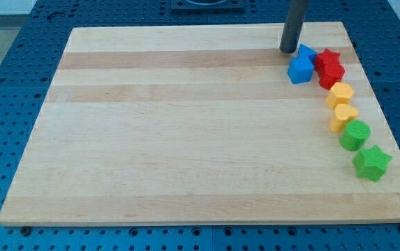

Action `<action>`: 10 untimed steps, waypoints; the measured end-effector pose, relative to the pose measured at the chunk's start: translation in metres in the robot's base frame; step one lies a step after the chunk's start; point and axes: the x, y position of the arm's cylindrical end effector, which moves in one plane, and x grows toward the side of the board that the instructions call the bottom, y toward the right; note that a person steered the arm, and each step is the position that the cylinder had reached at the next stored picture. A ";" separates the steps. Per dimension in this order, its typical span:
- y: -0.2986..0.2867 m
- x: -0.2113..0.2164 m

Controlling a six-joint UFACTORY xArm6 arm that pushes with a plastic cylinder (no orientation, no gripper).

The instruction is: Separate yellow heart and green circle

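Observation:
The yellow heart lies near the board's right edge, touching the green circle just below and to its right. My tip is at the view's top right, just left of the upper blue block, well above the heart and circle.
A second blue block sits below the first. A red star and a red block lie to their right. A yellow hexagon sits above the heart. A green star lies below the circle. The wooden board rests on a blue pegboard.

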 end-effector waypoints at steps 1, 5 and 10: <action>0.007 0.001; 0.000 -0.001; 0.161 0.125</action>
